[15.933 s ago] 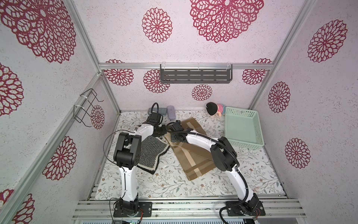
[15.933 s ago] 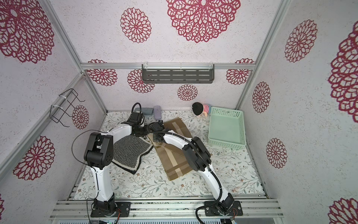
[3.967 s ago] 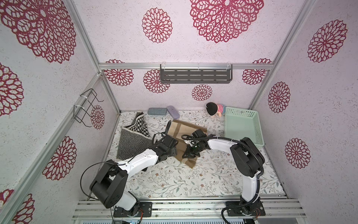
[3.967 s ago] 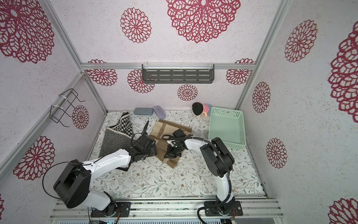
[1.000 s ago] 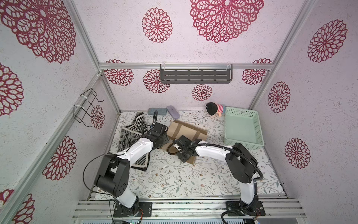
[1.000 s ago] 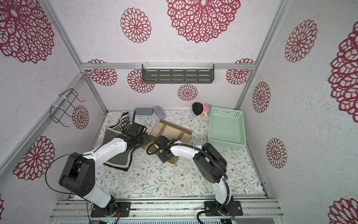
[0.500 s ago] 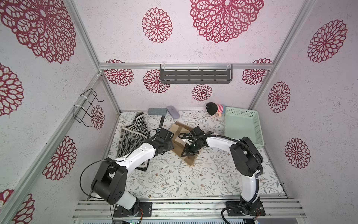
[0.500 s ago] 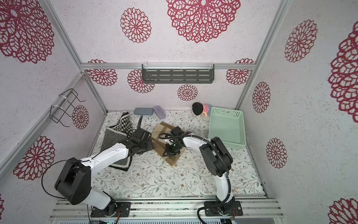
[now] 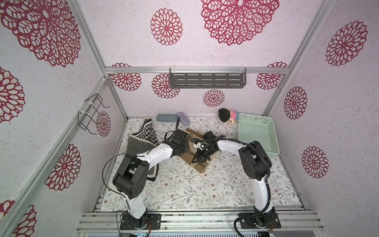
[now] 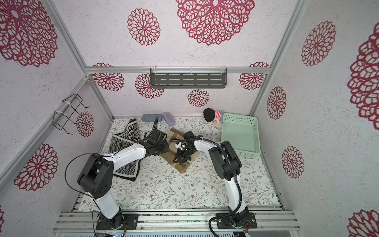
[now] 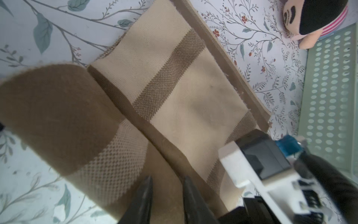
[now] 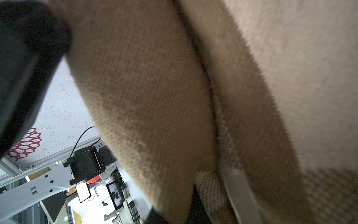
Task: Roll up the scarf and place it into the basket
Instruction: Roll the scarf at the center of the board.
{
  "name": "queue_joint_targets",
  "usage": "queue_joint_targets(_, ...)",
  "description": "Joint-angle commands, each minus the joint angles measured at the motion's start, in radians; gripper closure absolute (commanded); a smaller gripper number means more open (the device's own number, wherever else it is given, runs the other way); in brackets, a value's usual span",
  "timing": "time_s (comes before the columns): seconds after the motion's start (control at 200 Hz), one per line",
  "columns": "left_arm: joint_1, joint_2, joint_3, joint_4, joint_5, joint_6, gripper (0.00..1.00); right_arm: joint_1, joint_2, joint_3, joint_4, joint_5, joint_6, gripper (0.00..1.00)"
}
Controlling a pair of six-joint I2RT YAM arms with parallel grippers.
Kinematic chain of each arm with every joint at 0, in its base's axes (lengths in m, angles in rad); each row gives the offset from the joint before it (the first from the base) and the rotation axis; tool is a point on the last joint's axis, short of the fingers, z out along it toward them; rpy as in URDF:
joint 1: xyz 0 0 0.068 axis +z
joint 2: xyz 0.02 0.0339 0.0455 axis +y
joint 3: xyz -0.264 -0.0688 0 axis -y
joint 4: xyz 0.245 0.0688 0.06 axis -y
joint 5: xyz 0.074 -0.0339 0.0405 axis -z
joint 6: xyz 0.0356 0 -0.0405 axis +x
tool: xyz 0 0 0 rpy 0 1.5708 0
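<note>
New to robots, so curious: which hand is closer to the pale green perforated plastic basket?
Right. The right hand holds the tan striped scarf nearer the basket; the left hand is across the scarf, farther away.

L gripper [image 10: 166,148] & R gripper [image 10: 178,160] meet at tan scarf [image 10: 182,167] mid-mat [image 10: 164,188]; basket [image 10: 241,152] apart, R side.

The left arm [image 9: 158,152] and right arm [image 9: 230,143] are both rocking glossy white shells, chunky black joints and black cables [image 9: 263,161] looping off them.
</note>
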Motion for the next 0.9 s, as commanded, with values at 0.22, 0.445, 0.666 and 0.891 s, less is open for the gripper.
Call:
queue_joint_targets(0.22, 0.081, 0.126, 0.039, 0.083, 0.026, 0.021, 0.74, -0.041, 0.029, 0.026, 0.027, 0.006, 0.018, 0.73)
queue_joint_targets(0.445, 0.106, 0.197, 0.012, 0.196, 0.026, 0.018, 0.79, -0.050, -0.056, 0.025, 0.014, 0.125, 0.004, 0.58)
queue_joint_targets(0.666, 0.106, 0.221, 0.004, 0.230, 0.040, 0.005, 0.80, -0.043, -0.220, -0.051, 0.043, 0.302, -0.004, 0.45)
queue_joint_targets(0.891, 0.105, 0.220, -0.013, 0.240, 0.045, -0.005, 0.80, 0.098, -0.349, -0.116, 0.060, 0.649, -0.039, 0.45)
